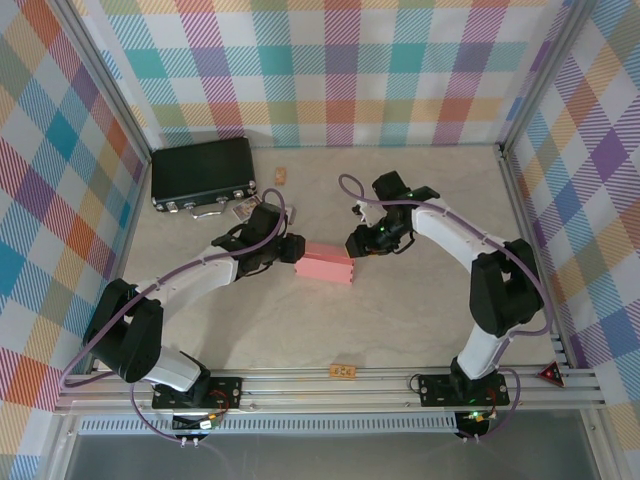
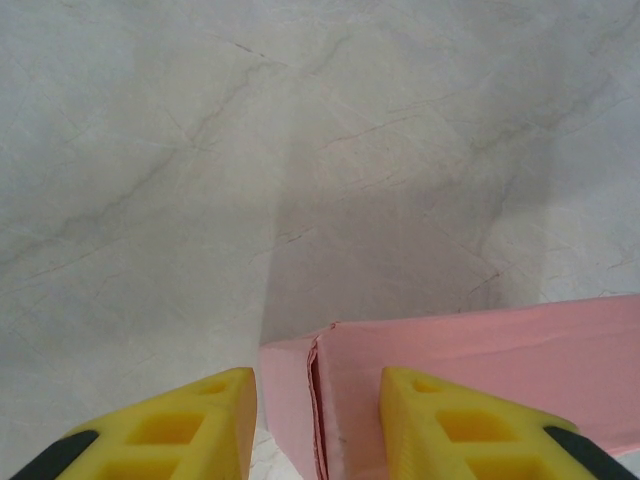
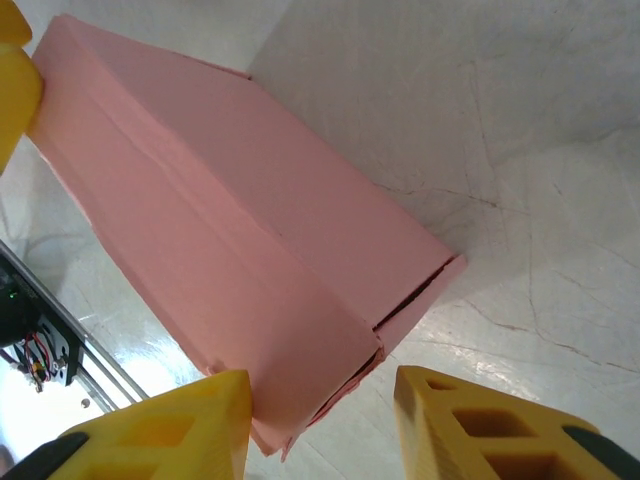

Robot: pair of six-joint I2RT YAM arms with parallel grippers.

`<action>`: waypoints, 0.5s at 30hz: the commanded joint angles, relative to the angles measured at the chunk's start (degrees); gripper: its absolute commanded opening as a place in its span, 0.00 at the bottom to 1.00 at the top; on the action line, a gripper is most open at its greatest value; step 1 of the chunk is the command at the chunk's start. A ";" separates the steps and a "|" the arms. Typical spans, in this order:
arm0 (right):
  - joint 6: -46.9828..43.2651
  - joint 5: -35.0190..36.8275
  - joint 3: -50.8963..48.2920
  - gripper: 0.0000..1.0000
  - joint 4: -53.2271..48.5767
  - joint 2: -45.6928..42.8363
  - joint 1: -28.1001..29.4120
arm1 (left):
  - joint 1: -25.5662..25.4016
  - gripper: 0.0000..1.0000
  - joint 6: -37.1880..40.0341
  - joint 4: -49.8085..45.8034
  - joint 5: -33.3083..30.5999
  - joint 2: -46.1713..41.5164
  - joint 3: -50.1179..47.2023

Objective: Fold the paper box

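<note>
The paper box (image 1: 327,263) is a closed salmon-pink rectangular box lying flat mid-table. My left gripper (image 1: 295,250) is at its left end. In the left wrist view the box (image 2: 480,350) shows its end corner and a slightly gaping seam between that gripper's (image 2: 318,378) yellow fingers, which are closed on the box. My right gripper (image 1: 352,245) is at the right end. In the right wrist view the box (image 3: 250,220) reaches in between this gripper's (image 3: 320,380) fingers. The left fingertip is against the box's edge and the other stands off it, so it is open.
A black case (image 1: 203,173) with metal latches lies at the back left, a small card (image 1: 243,210) just in front of it. A small wooden piece (image 1: 282,176) lies right of the case, another (image 1: 343,372) by the front rail (image 1: 400,385). Plaid walls enclose three sides.
</note>
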 commanded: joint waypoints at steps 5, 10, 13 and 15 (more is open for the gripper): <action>-1.08 -0.46 -2.34 0.45 -1.35 0.71 0.70 | 0.08 0.38 -1.02 -1.30 0.48 0.17 -4.03; -1.62 2.16 -3.52 0.46 -1.77 1.33 0.97 | 0.08 0.38 -1.20 -0.80 0.47 -0.08 -5.21; -1.98 3.53 -3.67 0.47 -2.21 1.87 1.12 | 0.08 0.38 -1.22 -0.47 0.40 -0.04 -5.74; -2.18 4.36 -3.61 0.47 -2.25 1.56 1.31 | 0.08 0.38 -1.22 -0.35 0.27 0.06 -6.05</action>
